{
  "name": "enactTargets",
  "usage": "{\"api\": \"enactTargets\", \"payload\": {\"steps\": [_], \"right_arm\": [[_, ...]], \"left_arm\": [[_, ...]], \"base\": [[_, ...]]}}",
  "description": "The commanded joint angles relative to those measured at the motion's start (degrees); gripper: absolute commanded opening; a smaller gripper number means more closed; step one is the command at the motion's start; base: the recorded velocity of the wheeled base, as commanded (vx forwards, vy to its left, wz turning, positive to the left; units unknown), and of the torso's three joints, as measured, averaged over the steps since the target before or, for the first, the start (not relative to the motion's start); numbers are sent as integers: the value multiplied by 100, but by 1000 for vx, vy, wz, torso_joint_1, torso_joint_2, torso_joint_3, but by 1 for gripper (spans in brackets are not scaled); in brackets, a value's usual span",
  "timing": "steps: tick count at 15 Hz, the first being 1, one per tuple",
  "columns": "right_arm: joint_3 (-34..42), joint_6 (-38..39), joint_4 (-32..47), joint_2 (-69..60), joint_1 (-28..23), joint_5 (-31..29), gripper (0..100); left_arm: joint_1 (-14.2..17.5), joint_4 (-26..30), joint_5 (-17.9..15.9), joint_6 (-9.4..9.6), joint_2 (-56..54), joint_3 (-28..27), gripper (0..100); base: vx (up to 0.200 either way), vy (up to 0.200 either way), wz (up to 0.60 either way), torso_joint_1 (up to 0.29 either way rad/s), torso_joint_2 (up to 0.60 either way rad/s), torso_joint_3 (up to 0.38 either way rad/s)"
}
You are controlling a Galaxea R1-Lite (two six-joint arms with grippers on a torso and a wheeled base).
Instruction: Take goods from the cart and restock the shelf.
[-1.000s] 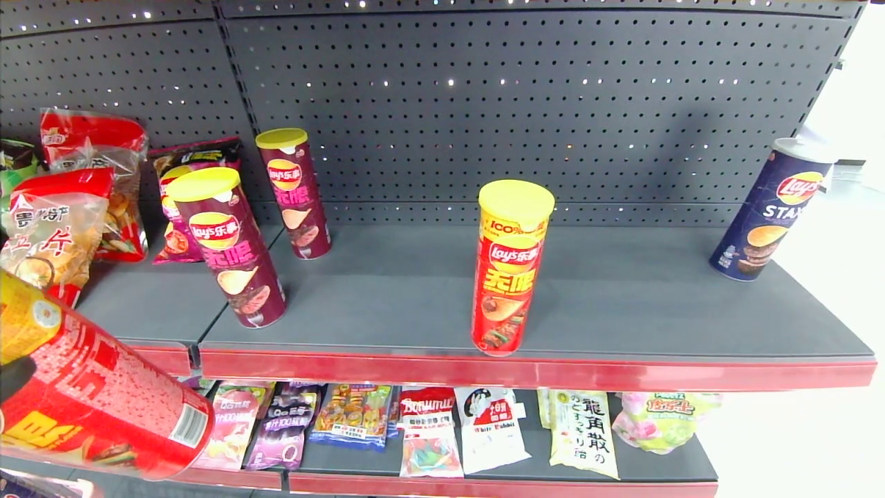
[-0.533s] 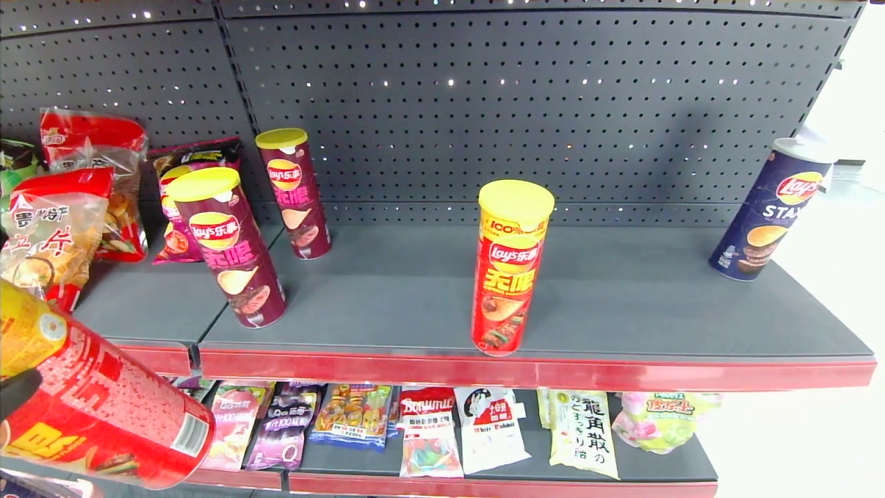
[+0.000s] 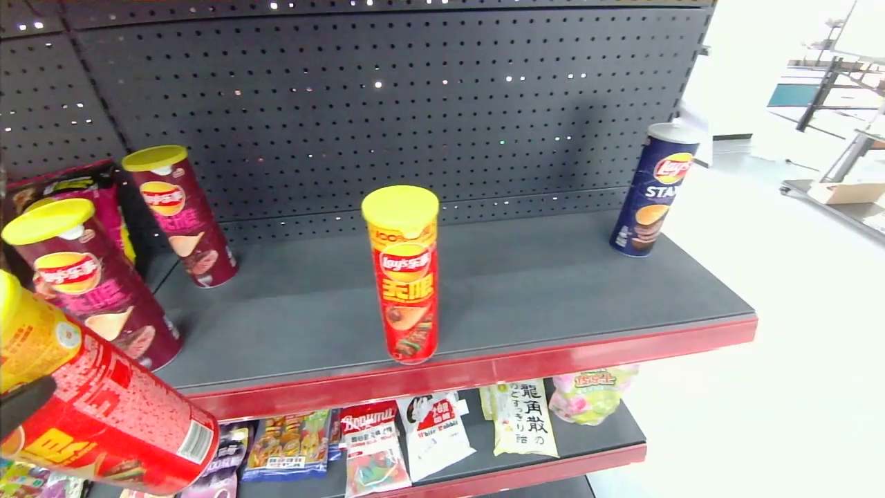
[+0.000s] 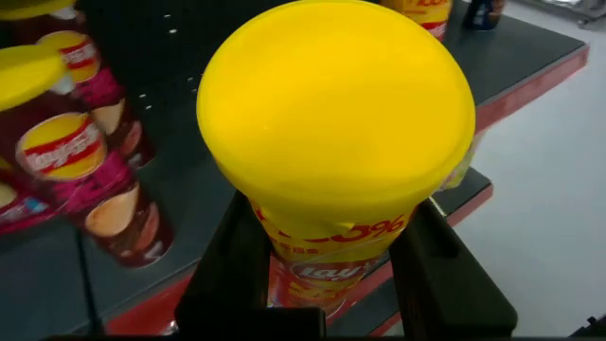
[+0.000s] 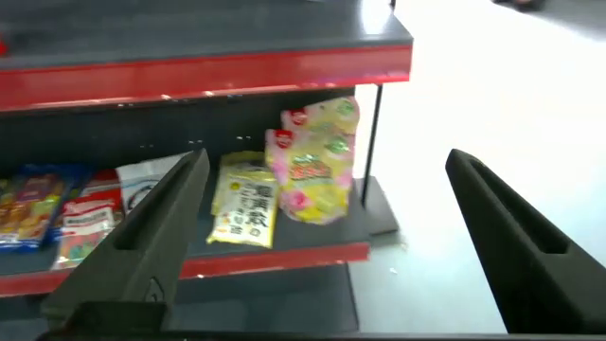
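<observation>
My left gripper (image 4: pixel 327 260) is shut on a red chip can (image 3: pixel 110 422) with a yellow lid (image 4: pixel 336 114). The can lies tilted at the lower left of the head view, in front of and below the grey upper shelf (image 3: pixel 553 290). Black fingers (image 4: pixel 227 256) press on both sides of it just under the lid. An identical red can (image 3: pixel 404 277) stands upright at the shelf's front edge. My right gripper (image 5: pixel 327 237) is open and holds nothing, facing the lower shelf's right end.
Two maroon cans (image 3: pixel 83 283) (image 3: pixel 180 214) stand at the left of the upper shelf, and a blue can (image 3: pixel 653 190) at its far right corner. Bare shelf lies between them. Snack bags (image 3: pixel 522 418) fill the lower shelf. Open floor (image 3: pixel 795 311) lies to the right.
The whole head picture has slid left, so the camera has turned right. The held red can stays in the lower left corner, still gripped.
</observation>
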Motion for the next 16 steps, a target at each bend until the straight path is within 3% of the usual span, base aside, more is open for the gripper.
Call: {"api": "enactTargets", "payload": {"steps": [1,7,10,12,16], "right_arm": [[0,11,5,7,1,2,100],[0,19,5,7,1,2,100],[0,19,5,7,1,2,100],[0,19,5,7,1,2,100],[0,19,-4,7,1,2,100]], "left_arm": [[-1,2,10,2,56,-6,0],[8,2,54,2,513,-252,0],[-1,-15,-87,2,1243,-595,0],[-1,-15,-385,11,1999,-937,0],[8,-138,-350,63,3036,-1474,0]], "base": [[0,0,0,0,0,0],[0,0,0,0,0,0],[0,0,0,0,0,0],[0,0,0,0,0,0],[0,0,0,0,0,0]]}}
